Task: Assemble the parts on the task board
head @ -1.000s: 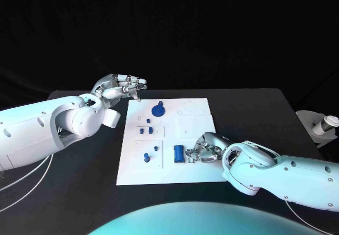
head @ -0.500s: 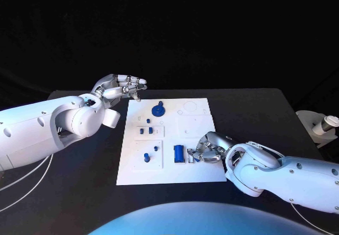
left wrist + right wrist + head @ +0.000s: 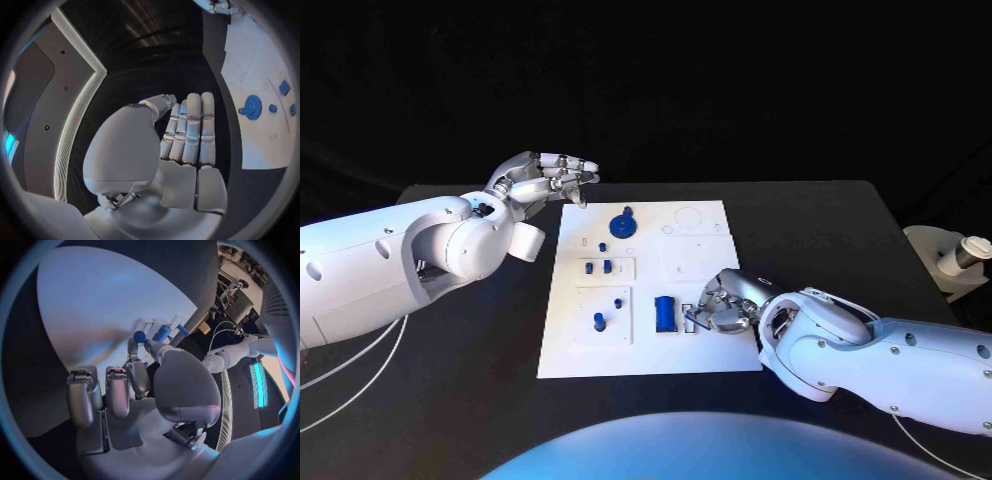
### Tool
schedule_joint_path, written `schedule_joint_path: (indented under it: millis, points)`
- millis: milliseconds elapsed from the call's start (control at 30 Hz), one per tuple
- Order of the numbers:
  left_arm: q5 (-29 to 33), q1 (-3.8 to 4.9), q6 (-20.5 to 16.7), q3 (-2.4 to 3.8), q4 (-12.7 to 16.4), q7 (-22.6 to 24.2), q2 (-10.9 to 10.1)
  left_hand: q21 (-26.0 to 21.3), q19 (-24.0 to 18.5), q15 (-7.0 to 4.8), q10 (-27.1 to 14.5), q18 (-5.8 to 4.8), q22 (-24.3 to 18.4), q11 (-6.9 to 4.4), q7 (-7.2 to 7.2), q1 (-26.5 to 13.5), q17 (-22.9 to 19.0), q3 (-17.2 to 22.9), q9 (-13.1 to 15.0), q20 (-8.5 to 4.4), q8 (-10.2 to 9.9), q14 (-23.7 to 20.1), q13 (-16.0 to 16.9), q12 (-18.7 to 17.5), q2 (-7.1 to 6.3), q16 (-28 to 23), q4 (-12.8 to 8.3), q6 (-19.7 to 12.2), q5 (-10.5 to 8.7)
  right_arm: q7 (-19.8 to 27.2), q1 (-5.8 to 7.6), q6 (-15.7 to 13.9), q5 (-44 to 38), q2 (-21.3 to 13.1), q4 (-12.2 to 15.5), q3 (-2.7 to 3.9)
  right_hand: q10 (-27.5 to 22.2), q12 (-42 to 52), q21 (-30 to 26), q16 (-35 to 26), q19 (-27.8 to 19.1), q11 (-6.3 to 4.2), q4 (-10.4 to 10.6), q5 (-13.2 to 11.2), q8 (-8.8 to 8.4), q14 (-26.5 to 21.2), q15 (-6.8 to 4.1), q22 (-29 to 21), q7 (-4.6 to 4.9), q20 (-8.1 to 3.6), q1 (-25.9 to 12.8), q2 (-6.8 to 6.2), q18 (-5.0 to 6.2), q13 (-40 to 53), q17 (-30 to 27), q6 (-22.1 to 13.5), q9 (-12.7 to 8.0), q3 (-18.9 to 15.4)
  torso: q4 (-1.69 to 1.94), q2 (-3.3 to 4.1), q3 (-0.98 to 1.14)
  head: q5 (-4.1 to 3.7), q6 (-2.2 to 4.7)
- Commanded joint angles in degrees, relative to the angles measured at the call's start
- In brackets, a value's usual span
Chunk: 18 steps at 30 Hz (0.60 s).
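Pinching, seemingly, small part (image 3: 139, 336), right robot hand (image 3: 721, 305)

You're looking at a black desk (image 3: 473, 400) against a dark backdrop (image 3: 733, 90) — a white stand (image 3: 956, 262) sits at its right.

Left hand (image 3: 542, 178) raised empty; right hand (image 3: 721, 303) curled.

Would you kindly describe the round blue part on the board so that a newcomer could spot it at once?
Start from the white task board in the middle of the black table. Look to its far end, near the raised left hand. There sits the round blue part, a disc with a knob, much wider than the small blue pegs nearby.
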Motion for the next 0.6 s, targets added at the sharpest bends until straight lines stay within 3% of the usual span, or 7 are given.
schedule_joint_path:
  millis: [33,600]
  points:
    - [-0.23,0.05,0.88,0.04,0.12,0.04,0.05,0.33,0.22,0.0,-0.5,0.36,0.07,-0.06,-0.07,0.34,-0.08,0.27,-0.08,-0.19,0.29,-0.56,-0.09,0.23,0.06,0.09,-0.13,-0.47,0.31,0.19,-0.15,2.55,-0.53,0.07,-0.19,-0.14,0.73,0.22,0.32,0.25,5.98,-0.39,-0.04,0.09,-0.09,5.14,-0.49,14.96,-0.31,-0.35,0.71,0.1,-0.74,4.53,10.83,0.07,-0.03,0.52,0.0,0.02,-0.04,-0.07,0.01]
    - [-0.33,0.05,0.81,0.04,0.15,-0.02,0.02,0.38,0.2,0.0,-0.51,0.36,0.11,-0.06,-0.06,0.4,-0.1,0.33,-0.09,-0.2,0.3,-0.57,-0.1,0.25,0.08,0.08,-0.18,-0.48,0.33,0.44,-0.15,3.13,-0.7,0.53,-0.41,-0.14,0.92,0.63,0.52,0.44,6.07,-0.43,-0.29,0.01,-0.04,5.23,-0.54,15.02,-0.36,-0.39,0.98,0.17,-0.78,4.78,11.29,0.22,-0.03,1.08,0.01,0.04,0.0,-0.03,0.01]
